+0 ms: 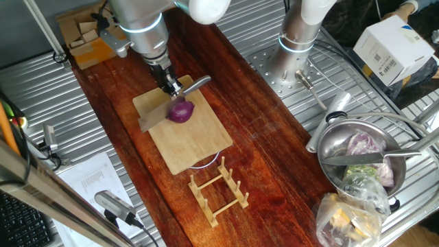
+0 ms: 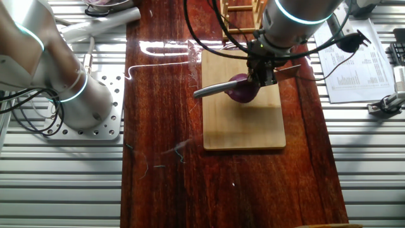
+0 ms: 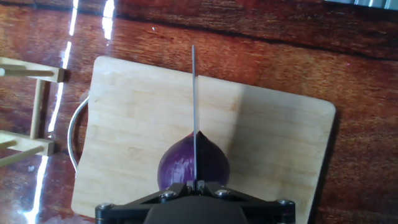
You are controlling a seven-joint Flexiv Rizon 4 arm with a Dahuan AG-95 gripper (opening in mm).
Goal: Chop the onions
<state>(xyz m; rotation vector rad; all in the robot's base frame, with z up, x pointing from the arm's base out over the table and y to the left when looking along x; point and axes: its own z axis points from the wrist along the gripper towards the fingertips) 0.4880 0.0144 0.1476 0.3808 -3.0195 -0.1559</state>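
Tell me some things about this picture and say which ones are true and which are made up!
1. The small round purple onion sits on the pale bamboo cutting board. True.
2. The silver knife blade lines up over the middle of the onion. True.
3. The onion is already cut into many little pieces. False: it looks like one whole onion.
4. The wooden slatted rack stands on top of the cutting board. False: it stands on the dark wooden table, beside the board.
5. The gripper holds the knife. True.

A wooden rack [image 1: 218, 191] stands near a steel bowl [image 1: 341, 147] of vegetables.
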